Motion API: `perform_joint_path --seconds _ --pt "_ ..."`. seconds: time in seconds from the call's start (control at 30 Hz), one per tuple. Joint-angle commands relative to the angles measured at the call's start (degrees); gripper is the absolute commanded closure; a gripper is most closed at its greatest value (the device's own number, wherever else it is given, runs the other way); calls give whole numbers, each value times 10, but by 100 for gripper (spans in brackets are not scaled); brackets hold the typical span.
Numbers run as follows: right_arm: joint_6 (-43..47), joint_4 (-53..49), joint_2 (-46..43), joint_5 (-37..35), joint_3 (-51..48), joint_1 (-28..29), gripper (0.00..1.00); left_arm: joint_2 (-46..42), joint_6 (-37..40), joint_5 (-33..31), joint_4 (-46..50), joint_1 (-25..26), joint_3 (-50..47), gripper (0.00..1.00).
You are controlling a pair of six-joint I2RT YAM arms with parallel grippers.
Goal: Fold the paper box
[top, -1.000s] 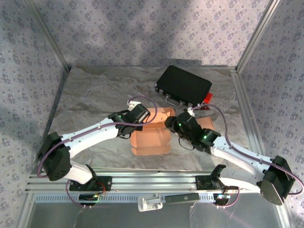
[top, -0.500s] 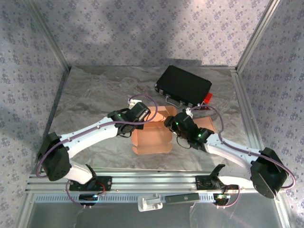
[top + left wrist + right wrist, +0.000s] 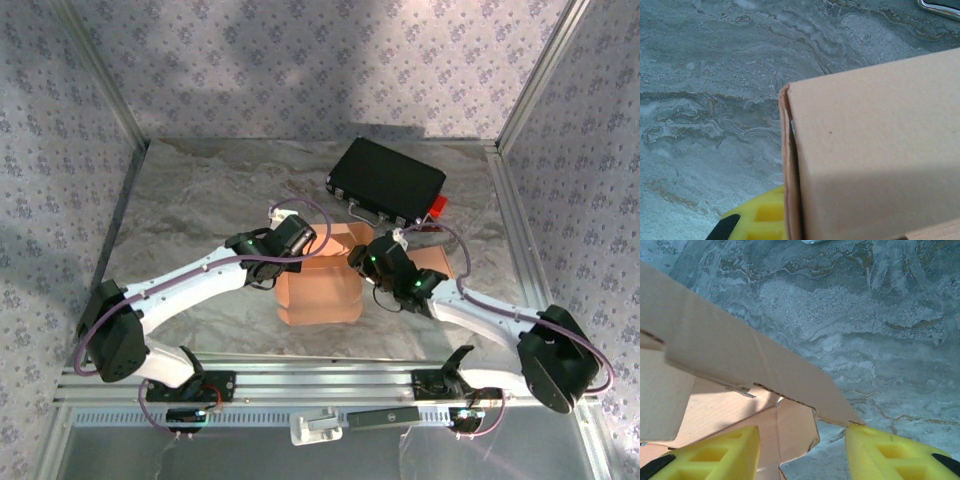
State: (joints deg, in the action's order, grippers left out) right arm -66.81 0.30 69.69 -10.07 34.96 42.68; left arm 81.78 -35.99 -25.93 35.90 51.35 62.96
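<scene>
Between the left gripper (image 3: 286,266) and the right gripper (image 3: 360,260), the paper box (image 3: 318,298) sits on the table (image 3: 200,200). Just beside the left one's yellow finger (image 3: 757,220) runs the box's thin side wall (image 3: 788,165); that gripper is closed tight, apparently pinching the wall to steady the box. Over the right gripper's parted fingers (image 3: 715,455) hangs a loose flap (image 3: 740,360), its corner touching one fingertip, probably lined up for pushing it inward

You have a grey marbled table (image 3: 200,200); tan paper box (image 3: 318,295) sits mid-table, black case (image 3: 388,178) behind it, just right of centre.
</scene>
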Motion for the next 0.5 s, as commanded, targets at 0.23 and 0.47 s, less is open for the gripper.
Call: perform_joint_path --seconds 0.23,0.47 --pt "13 34 36 21 44 -22 58 -8 27 35 -57 -23 0 100" --pt "32 37 56 43 77 -40 60 -7 39 61 -79 -40 -1 100"
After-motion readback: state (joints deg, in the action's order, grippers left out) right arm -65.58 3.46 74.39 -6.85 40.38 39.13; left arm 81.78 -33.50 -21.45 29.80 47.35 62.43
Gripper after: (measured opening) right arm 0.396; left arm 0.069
